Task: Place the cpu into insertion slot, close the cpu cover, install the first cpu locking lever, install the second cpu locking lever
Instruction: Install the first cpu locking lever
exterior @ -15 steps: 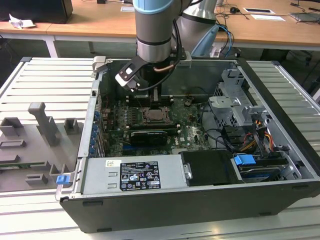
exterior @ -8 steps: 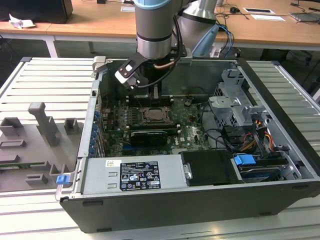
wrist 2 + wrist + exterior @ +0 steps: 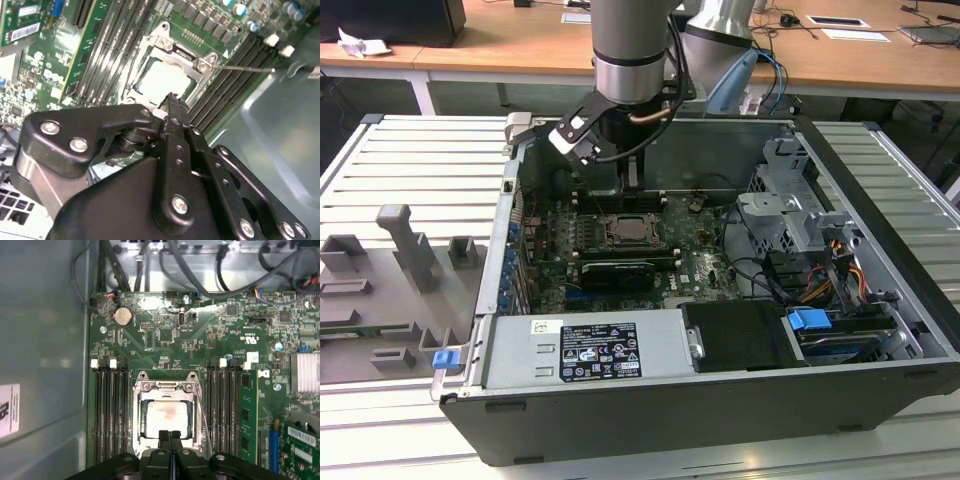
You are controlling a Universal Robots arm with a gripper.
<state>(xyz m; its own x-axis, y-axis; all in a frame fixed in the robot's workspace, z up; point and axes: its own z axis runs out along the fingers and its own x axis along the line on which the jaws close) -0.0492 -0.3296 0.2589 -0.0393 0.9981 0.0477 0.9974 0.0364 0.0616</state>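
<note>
Item: tower computer case (image 3: 720, 430), side panel off, lying on a slatted metal table (image 3: 410, 170).

Arm: one robot arm reaches down into the case from the far side. Its gripper (image 3: 629, 183) hangs over the motherboard (image 3: 695, 262), close above the processor socket.

Fingers: in both wrist views the gripper (image 3: 170, 433) (image 3: 172, 96) has its two black fingers pressed flat together with nothing between them. The tips sit over one edge of the socket. I cannot tell whether they touch it.

The cpu (image 3: 166, 419) (image 3: 162, 80): seated in the socket, with its pale metal face up.

The cpu cover (image 3: 163, 386) (image 3: 165, 44): the silvery frame lies down around the chip, whose face shows through the open centre.

Locking lever (image 3: 245, 67): in the second wrist view this thin metal rod runs out from a socket corner across the memory slots (image 3: 235, 60) towards the case wall.

Also on the board, in the first wrist view:
- banks of memory slots (image 3: 110, 410) on both sides of the socket
- a coin cell battery (image 3: 123, 316)
- a finned heatsink (image 3: 305, 372)

In the case, in the exterior view:
- a labelled power supply (image 3: 590, 350) at the near edge
- a metal drive cage (image 3: 790, 215) towards the exterior view's right
</note>
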